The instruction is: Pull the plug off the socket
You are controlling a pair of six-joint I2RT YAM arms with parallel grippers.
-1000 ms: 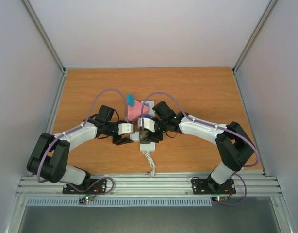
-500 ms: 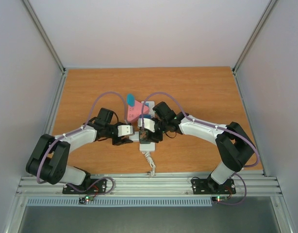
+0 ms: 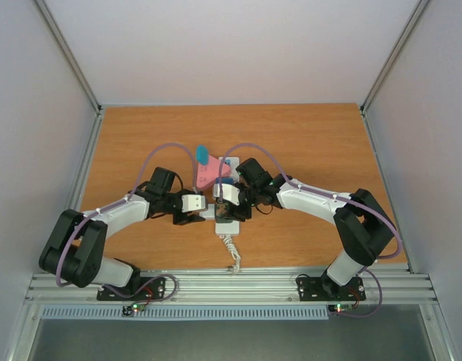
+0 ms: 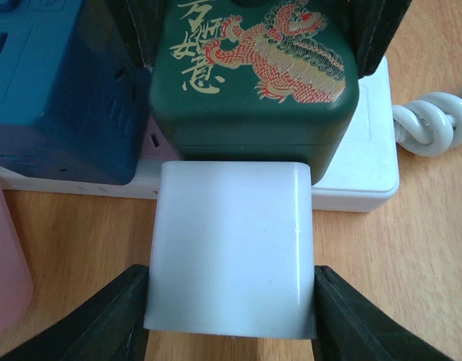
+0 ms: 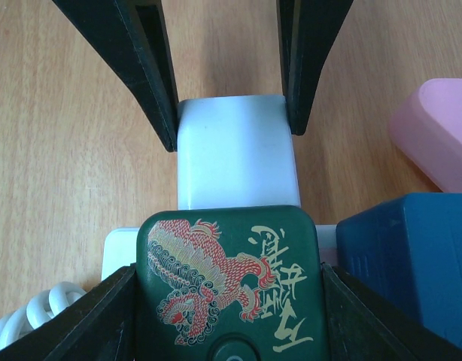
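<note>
The socket, a white power strip (image 3: 229,223) (image 4: 359,165) (image 5: 118,252), lies mid-table with its coiled cord (image 3: 232,252) (image 4: 434,124) toward the arms. A dark green cube with a red dragon print (image 4: 253,75) (image 5: 231,278) sits on the strip. My right gripper (image 5: 229,301) (image 3: 229,197) is shut on its two sides. A white block plug (image 4: 231,248) (image 5: 235,150) (image 3: 193,201) butts against the green cube's side, over the strip's edge. My left gripper (image 4: 231,301) is shut on it, one finger flat on each side.
A dark blue cube (image 4: 58,90) (image 5: 411,256) sits on the strip next to the green one. A pink block (image 3: 212,174) (image 5: 442,128) and a teal piece (image 3: 203,156) lie just beyond. Bare wooden table (image 3: 314,143) surrounds them, with walls on three sides.
My left gripper's jaws have closed onto the white plug. Both arms have stayed almost where they were.
</note>
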